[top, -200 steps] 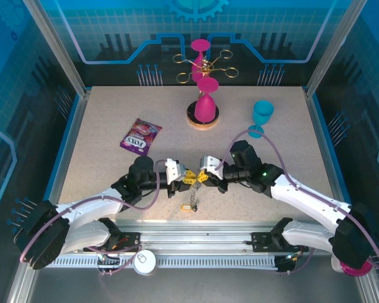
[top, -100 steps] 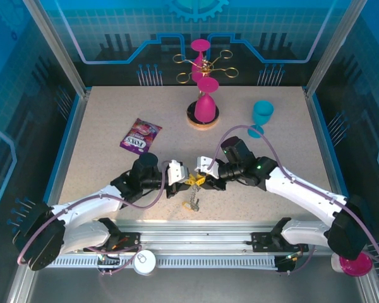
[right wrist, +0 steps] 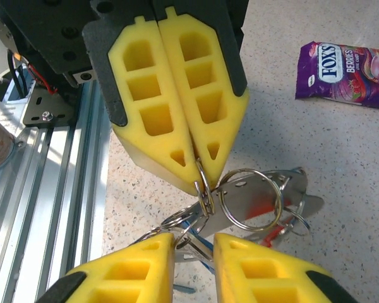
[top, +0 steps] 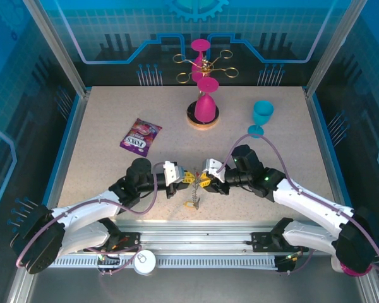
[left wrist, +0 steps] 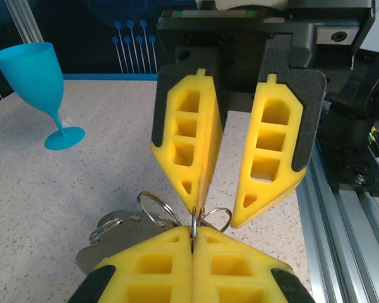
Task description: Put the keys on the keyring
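The left gripper (right wrist: 201, 178) is clenched, its yellow pads pressed flat together on a thin silver ring (right wrist: 206, 196) that stands edge-on in the seam at their tips. The right gripper (left wrist: 216, 218) faces it tip to tip, released: its pads stand apart with a clear gap, one tip just beside the pinched ring and a loop of wire showing in the gap, and nothing is squeezed between them. More silver rings of the bunch fan out from the pinched one, the largest (right wrist: 249, 199) lying to the far side of the left gripper's tips. The keys (right wrist: 300, 189) are flat silver pieces strung on these rings, spread just beyond the fingertips well above the table (top: 114, 113); a red tag (right wrist: 263, 205) shows through the large ring. From above, the bunch sits between the two grippers near the front middle of the table, and a short chain (top: 193, 201) trails from it toward the near edge. Whether a dark loop is part of the bunch cannot be told. Farther out, a purple packet (top: 140, 136) lies to the left, a blue glass (top: 261, 117) stands upright to the right rear, and a pink glass (top: 205, 107) sits upturned on a round base at the back.
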Controlling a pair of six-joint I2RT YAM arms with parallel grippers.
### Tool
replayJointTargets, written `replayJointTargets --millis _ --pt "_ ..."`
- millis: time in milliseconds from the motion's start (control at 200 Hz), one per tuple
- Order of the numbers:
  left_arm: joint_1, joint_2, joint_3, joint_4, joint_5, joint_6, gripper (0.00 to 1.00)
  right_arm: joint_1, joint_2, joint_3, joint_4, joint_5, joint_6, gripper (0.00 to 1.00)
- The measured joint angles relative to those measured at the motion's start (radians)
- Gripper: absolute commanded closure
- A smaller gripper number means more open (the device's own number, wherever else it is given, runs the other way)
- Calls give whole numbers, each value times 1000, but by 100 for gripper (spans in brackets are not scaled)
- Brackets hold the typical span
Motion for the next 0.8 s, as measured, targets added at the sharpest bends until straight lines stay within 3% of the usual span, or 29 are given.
replayJointTargets --millis 235,555,695,795 --pt "0 15 -19 75 -41 -70 100 2 13 0 17 18 12 100" --pt "-4 66 -26 143 -85 -192 100 96 56 32 20 161 -54 100" --pt "-4 71 -26 164 -103 -214 100 109 56 39 20 211 -72 80" --pt "-4 71 -26 183 -108 -213 100 91 31 26 22 199 -63 72"
